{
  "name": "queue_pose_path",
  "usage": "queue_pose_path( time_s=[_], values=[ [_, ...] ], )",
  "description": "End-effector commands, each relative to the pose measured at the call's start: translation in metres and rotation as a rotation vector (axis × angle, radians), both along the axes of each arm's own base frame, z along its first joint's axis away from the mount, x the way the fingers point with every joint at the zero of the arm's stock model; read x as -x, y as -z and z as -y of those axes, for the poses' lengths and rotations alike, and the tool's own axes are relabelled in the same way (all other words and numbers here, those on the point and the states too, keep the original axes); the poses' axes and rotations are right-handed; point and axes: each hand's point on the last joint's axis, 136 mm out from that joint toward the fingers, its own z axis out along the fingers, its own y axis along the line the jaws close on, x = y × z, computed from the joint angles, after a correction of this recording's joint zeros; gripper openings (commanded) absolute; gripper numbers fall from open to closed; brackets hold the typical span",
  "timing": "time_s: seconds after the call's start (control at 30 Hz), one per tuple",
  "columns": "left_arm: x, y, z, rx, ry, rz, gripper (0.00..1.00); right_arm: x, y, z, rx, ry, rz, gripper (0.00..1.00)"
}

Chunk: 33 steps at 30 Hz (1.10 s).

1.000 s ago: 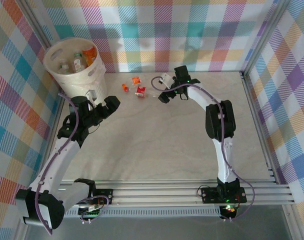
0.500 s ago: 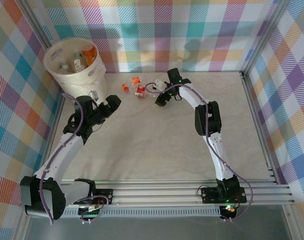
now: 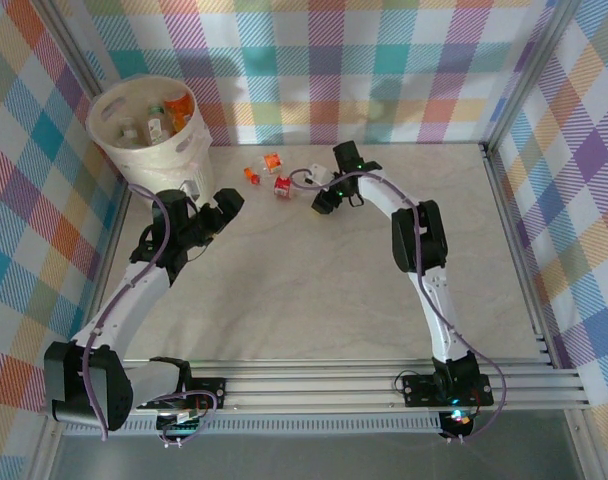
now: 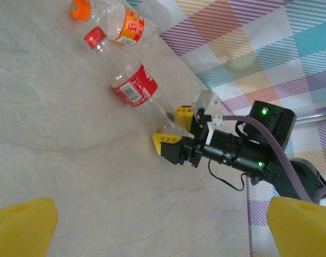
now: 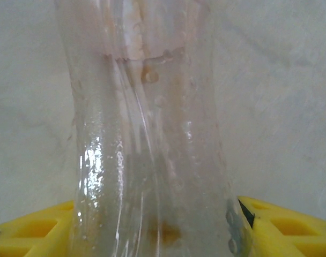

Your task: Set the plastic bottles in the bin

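Pinching the base of the red bottle (image 4: 133, 85) with my right pincer (image 4: 171, 127) | bottle lies on the counter (image 3: 314, 290), apart from the bin (image 3: 169, 152) | left pincer (image 3: 227, 203) spread, empty | handling: probably light, thin-walled, slippery, crushable; I'd squeeze gently, near the stiffer base.

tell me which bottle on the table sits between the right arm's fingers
The red-labelled, red-capped bottle: its clear base end lies between the right arm's yellow fingers. The orange-labelled bottle lies beside it, free of them.
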Motion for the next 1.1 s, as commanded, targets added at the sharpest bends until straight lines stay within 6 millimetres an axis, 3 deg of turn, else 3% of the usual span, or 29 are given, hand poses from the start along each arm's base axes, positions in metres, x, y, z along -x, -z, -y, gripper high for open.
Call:
queue_pose_path(
  time_s=[0.0, 0.13, 0.33, 0.5, 0.63, 0.83, 1.07],
  values=[
    [-0.001, -0.002, 0.009, 0.022, 0.028, 0.020, 1.00, 0.011, -0.053, -0.004, -0.062, 0.034, 0.057, 0.52],
    [-0.004, -0.002, 0.022, 0.051, 0.058, 0.026, 1.00, 0.043, -0.075, 0.003, -0.103, 0.048, 0.075, 0.50],
    [-0.007, -0.017, 0.060, 0.125, 0.179, 0.068, 1.00, 0.092, -0.104, 0.014, -0.171, 0.167, 0.067, 0.48],
    [-0.003, -0.043, 0.092, 0.146, 0.271, 0.140, 1.00, 0.142, -0.123, 0.016, -0.274, 0.278, -0.051, 0.47],
    [-0.004, -0.043, 0.107, 0.144, 0.275, 0.129, 1.00, 0.180, -0.140, 0.007, -0.426, 0.357, -0.183, 0.46],
    [-0.010, -0.030, 0.116, 0.104, 0.242, 0.094, 1.00, 0.216, -0.174, -0.015, -0.703, 0.364, -0.346, 0.46],
    [-0.014, -0.032, 0.130, 0.118, 0.266, 0.108, 1.00, 0.237, -0.179, -0.030, -0.716, 0.328, -0.448, 0.47]
  ],
)
